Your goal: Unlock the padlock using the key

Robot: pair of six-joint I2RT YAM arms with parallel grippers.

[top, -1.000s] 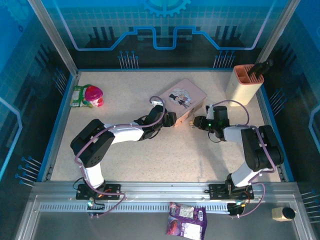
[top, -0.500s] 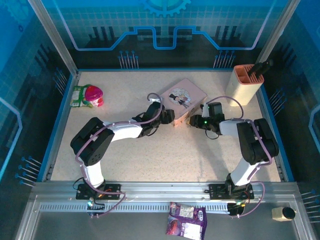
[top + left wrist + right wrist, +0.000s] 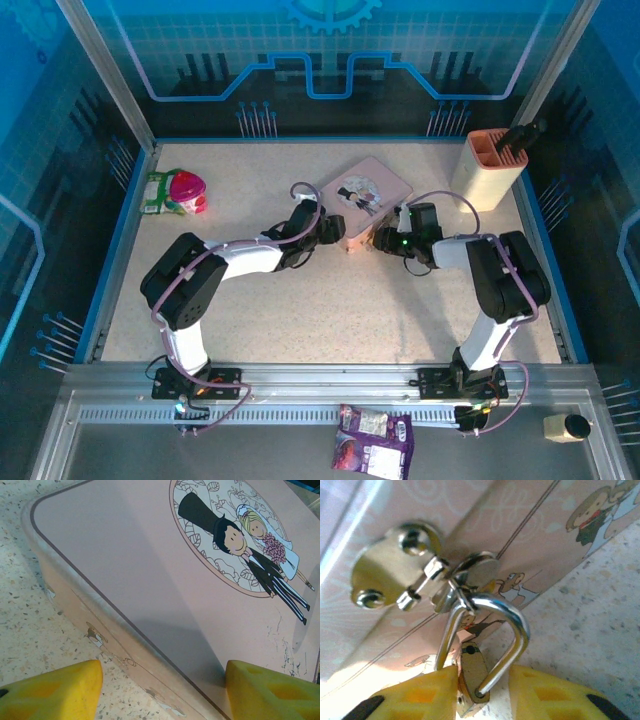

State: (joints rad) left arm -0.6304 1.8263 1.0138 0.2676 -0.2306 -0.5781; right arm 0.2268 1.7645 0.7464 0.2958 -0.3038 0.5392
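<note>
**Top view.** A pink tin [image 3: 366,193] lies on the worktop [image 3: 300,300], about midway between the left and right edges and nearer the far edge. Both arms reach in to it. The left gripper [image 3: 337,231] is at its near-left side and the right gripper [image 3: 384,240] at its near-right wall. A holder [image 3: 488,170] stands in the far right corner, and a pink cup [image 3: 186,189] sits near the far left corner.

**Left wrist view.** The yellow fingers [image 3: 55,690] stand wide apart and straddle a side edge of the tin. One is beside the wall and the other by the edge of the lid. Contact cannot be judged.

**Right wrist view.** The padlock [image 3: 472,672] hangs on the tin's side wall. Its shackle [image 3: 518,625] is threaded through the ring of the hasp [image 3: 385,565], and its brass body points down toward the worktop. The right gripper's two fingers flank the body and shackle closely, one on each side. The left-hand finger lies against the padlock. Whether the pair actually clamps it cannot be told.
</note>
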